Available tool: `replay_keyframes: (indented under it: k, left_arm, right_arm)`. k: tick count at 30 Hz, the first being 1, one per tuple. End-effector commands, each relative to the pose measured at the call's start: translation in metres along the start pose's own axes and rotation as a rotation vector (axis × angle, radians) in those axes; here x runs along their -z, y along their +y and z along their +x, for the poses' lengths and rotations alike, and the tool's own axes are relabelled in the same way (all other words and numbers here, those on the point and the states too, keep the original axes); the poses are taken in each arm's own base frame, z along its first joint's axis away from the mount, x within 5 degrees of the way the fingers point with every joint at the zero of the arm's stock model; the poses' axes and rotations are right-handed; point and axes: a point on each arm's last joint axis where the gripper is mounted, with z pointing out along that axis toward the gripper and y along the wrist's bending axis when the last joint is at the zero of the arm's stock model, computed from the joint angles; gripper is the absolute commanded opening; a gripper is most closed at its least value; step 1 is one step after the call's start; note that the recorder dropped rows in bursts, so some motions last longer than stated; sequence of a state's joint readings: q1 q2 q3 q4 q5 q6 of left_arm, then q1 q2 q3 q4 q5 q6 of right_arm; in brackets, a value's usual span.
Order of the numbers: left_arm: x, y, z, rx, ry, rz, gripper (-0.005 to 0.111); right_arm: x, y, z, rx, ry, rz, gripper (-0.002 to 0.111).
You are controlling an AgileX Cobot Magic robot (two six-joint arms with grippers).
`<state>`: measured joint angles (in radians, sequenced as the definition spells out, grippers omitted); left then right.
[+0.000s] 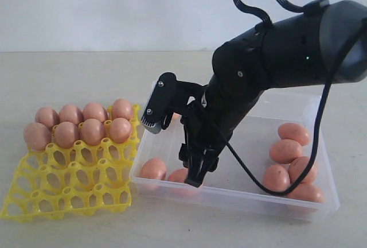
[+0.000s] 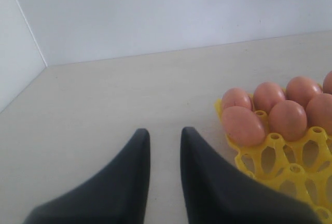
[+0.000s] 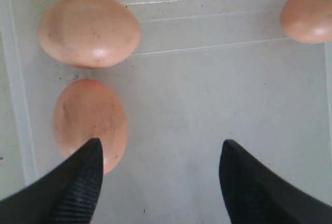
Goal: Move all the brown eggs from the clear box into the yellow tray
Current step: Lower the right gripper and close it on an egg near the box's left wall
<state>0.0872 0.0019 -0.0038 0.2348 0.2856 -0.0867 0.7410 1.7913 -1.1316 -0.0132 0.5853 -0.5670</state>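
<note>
The left tool (image 2: 165,133) hangs over bare counter (image 2: 104,110) with its two dark fingers (image 2: 129,172) only a narrow gap apart and nothing between them; the exterior view does not show it. Just beside it, on the left of the counter, sits the yellow tray (image 1: 69,196). Eight brown eggs (image 1: 92,131) fill its two back rows, four to a row and touching one another, while the front rows of cells stand open. Directly to the right of the tray, its corner almost against the yellow lattice, lies the clear box (image 1: 246,199), which is wider than the tray. Two eggs (image 1: 153,169) rest side by side in its front left corner against the low wall. The right arm (image 1: 269,58) reaches down from the upper right into this left end of the box, and the right tool (image 1: 195,176) points at the floor of the box with its jaws spread wide and gripping nothing. In the right wrist view one ribbed finger (image 3: 78,182) is at the edge of the nearer egg (image 3: 91,123), which lies outside the gap; whether the two touch cannot be told. Farther right, a cluster of five eggs (image 1: 285,151) lies close together near the box's right wall, well apart from the tool.
</note>
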Motion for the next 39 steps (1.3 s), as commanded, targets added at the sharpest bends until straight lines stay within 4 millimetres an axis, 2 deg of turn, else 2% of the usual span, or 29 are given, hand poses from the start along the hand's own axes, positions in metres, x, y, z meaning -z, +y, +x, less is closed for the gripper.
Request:
replay_keyframes:
  k: [1, 13, 19, 39]
  left_arm:
    - [0.0, 0.0, 0.001, 0.004, 0.0, -0.001, 0.022]
    - [0.0, 0.0, 0.001, 0.004, 0.0, -0.001, 0.022]
    - [0.0, 0.0, 0.001, 0.004, 0.0, -0.001, 0.022]
    - [0.0, 0.0, 0.001, 0.004, 0.0, -0.001, 0.022]
  right_arm:
    - [0.001, -0.001, -0.002, 0.013, -0.026, 0.014, 0.062]
    - [-0.001, 0.005, -0.006, 0.039, -0.036, 0.006, 0.062]
    - [-0.017, 0.011, -0.002, 0.051, 0.02, -0.034, 0.062]
    - [-0.033, 0.016, -0.002, 0.064, 0.039, -0.055, 0.062]
